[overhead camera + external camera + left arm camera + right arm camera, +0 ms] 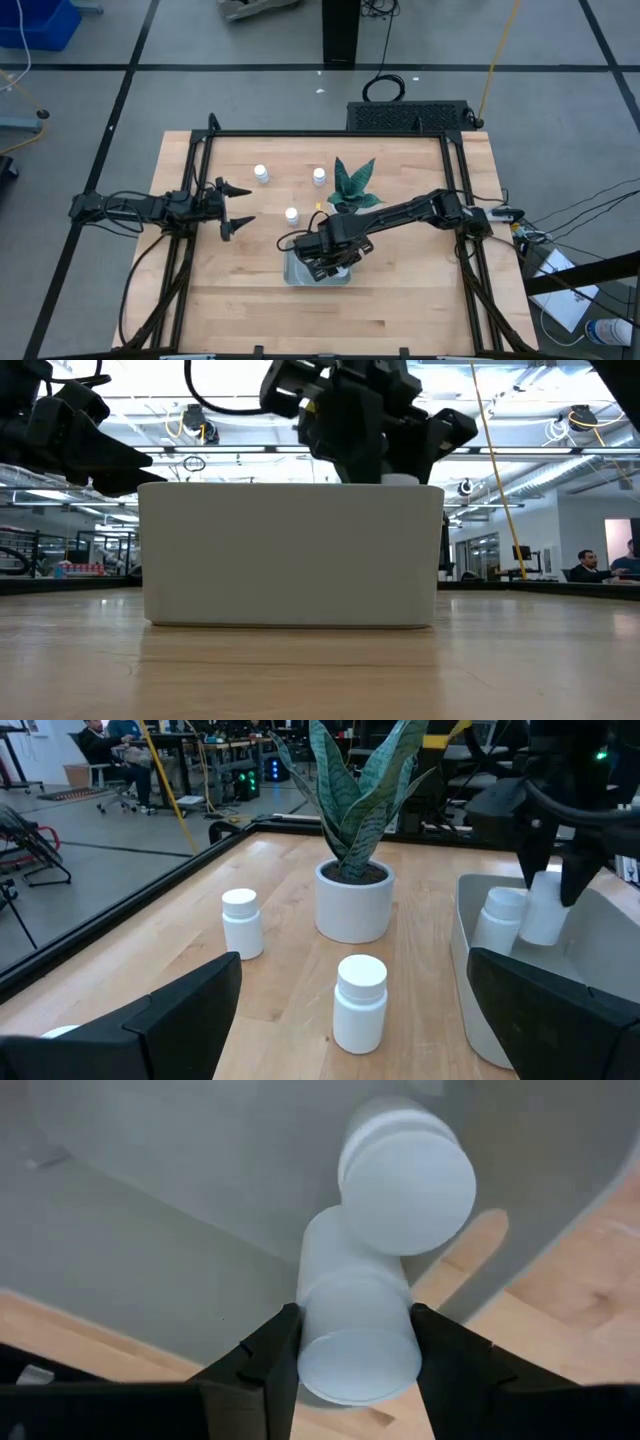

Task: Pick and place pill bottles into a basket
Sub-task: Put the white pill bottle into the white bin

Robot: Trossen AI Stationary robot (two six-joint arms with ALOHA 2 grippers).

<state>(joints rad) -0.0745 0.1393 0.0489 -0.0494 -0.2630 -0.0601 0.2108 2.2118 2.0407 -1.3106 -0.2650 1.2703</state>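
Observation:
The basket, a light grey-blue tray, stands at the table's near middle. Its near wall fills the middle of the low view. My right gripper is over the basket and shut on a white pill bottle. A second bottle stands upright in the basket beside it. Three more bottles stand on their bases on the wood: one at the far left, one near the plant, one just beyond the basket. My left gripper waits open, left of them. My right gripper pinches the bottle's round body between its two fingers, one on each side. The fingers come from above, pointing down. The bottle hangs nearly upright, a little tilted, with its lower end inside the basket. I cannot tell whether it touches the floor.
A potted plant in a white pot stands just beyond the basket on the right, next to my right arm. Black rails frame the table. There is bare wood on the near side of the basket.

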